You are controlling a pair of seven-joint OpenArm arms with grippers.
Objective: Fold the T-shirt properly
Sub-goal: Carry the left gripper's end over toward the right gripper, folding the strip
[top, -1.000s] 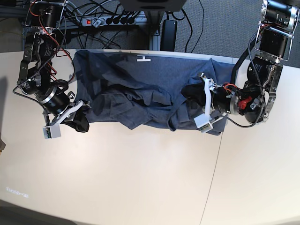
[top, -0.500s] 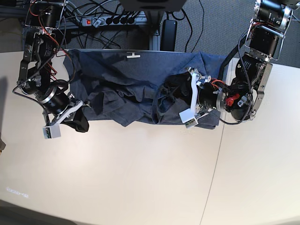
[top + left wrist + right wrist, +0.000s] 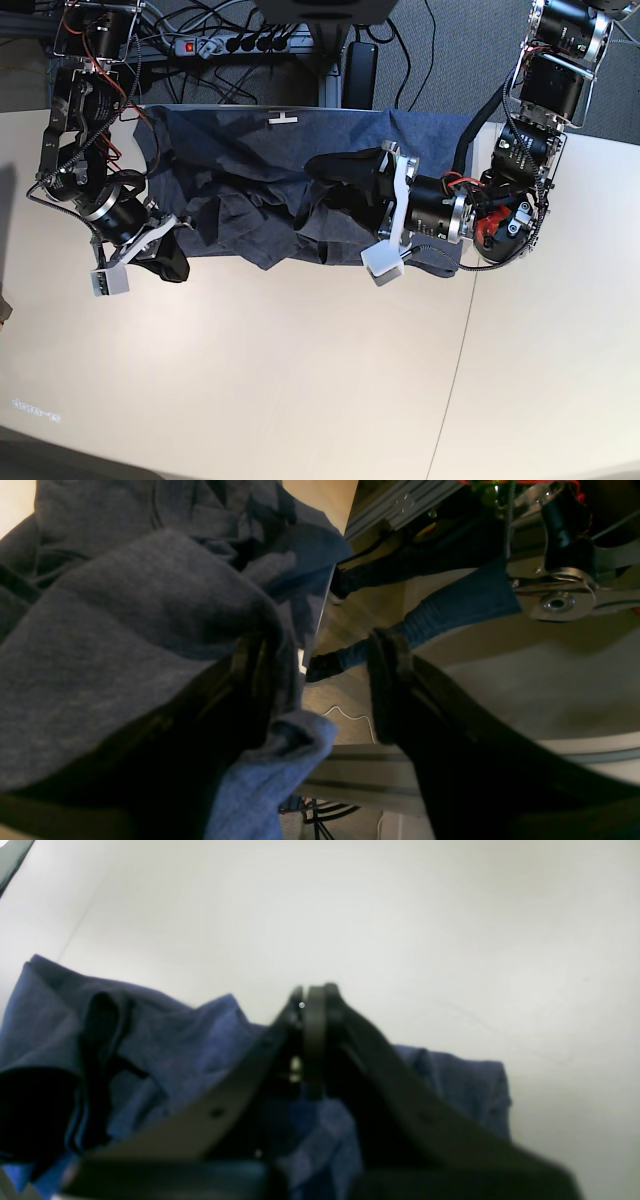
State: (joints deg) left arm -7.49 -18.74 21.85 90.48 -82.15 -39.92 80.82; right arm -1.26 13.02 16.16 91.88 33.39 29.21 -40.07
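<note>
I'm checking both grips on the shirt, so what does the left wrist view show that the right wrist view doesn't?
Only the left wrist view: the left gripper with its black fingers spread apart, heathered slate-blue cotton T-shirt cloth draped over one finger, and past the table edge a floor, jeans-clad legs and a white cable.

Only the right wrist view: the right gripper with fingertips pressed together, holding nothing, over a bare pale tabletop.

Both: the rumpled blue shirt lying against black gripper fingers.
</note>
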